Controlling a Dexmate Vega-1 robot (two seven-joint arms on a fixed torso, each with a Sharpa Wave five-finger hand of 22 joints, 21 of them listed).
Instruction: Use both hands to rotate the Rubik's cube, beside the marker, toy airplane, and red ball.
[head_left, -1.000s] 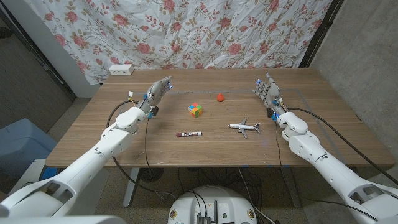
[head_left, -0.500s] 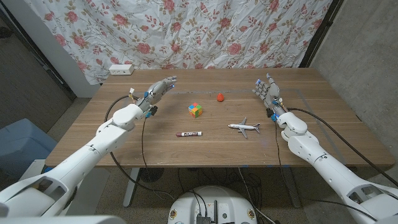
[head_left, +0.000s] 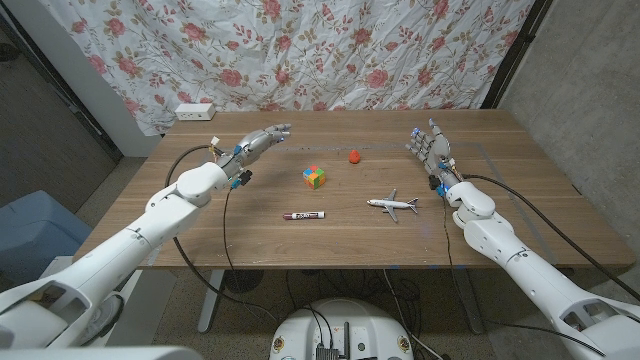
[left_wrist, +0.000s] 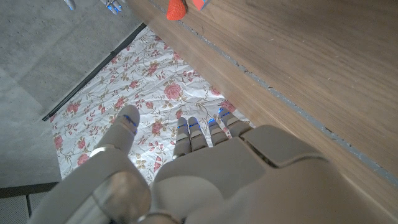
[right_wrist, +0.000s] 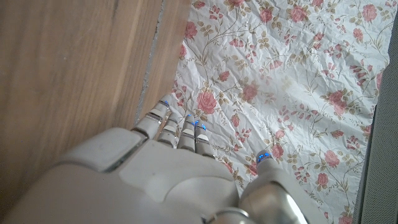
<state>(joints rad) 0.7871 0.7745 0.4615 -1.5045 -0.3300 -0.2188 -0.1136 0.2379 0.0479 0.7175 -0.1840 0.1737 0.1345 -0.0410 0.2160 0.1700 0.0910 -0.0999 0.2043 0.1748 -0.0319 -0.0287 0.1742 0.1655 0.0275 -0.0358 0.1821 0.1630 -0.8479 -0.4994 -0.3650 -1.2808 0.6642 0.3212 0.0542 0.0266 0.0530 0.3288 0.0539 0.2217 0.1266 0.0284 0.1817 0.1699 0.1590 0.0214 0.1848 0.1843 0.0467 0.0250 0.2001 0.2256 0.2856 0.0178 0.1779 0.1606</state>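
The cube (head_left: 315, 177) sits untouched on the surface (head_left: 250, 235), and I take it as my landmark. My left hand (head_left: 258, 142) hangs above the wood to the cube's left, well apart from it, fingers (head_left: 280, 129) stretched out and spread, holding nothing. My right hand (head_left: 428, 143) is farther off on the cube's other side, fingers upright and apart, also empty. The red ball (head_left: 354, 156) lies just behind and right of the cube, the marker (head_left: 303, 215) in front of it, the toy airplane (head_left: 393, 205) front-right. As I judge it, nothing is done yet: both hands must reach the cube, grip it, and turn it.
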